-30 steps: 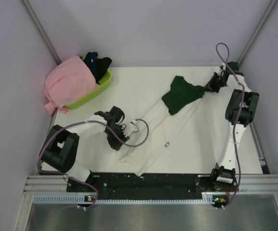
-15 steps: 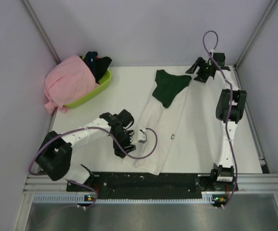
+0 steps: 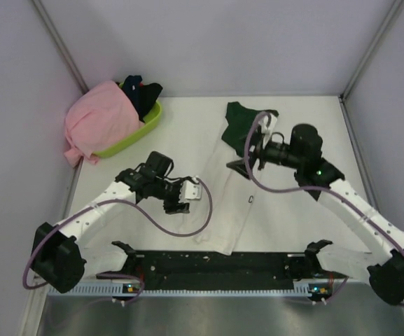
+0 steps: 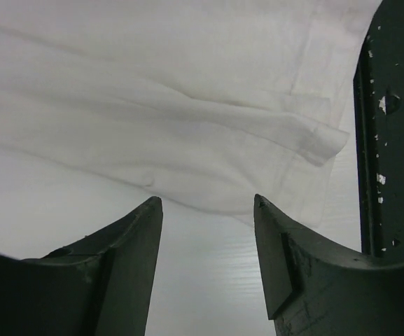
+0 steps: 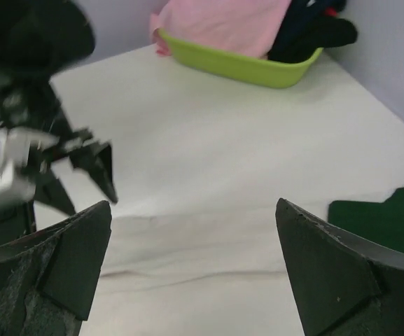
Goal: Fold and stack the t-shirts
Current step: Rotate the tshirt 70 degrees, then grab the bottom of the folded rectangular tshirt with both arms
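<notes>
2 open, empty grippers: the left gripper (image 4: 205, 203) is by the white t-shirt's (image 3: 231, 204) edge, the right gripper (image 5: 191, 206) above it.

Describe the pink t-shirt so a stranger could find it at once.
On the white table, look to the far left corner, where a lime-green basket sits. The pink t-shirt is heaped over its left rim. It is the only pink cloth; beside it lie dark shirts.

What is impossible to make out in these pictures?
- Top view: black lettering on the white cloth t-shirt with dark green sleeve, too small to read.
- Top view: right arm hides part of that shirt.
- Top view: pink cloth shirt covers part of the dark shirts; number unclear.
</notes>
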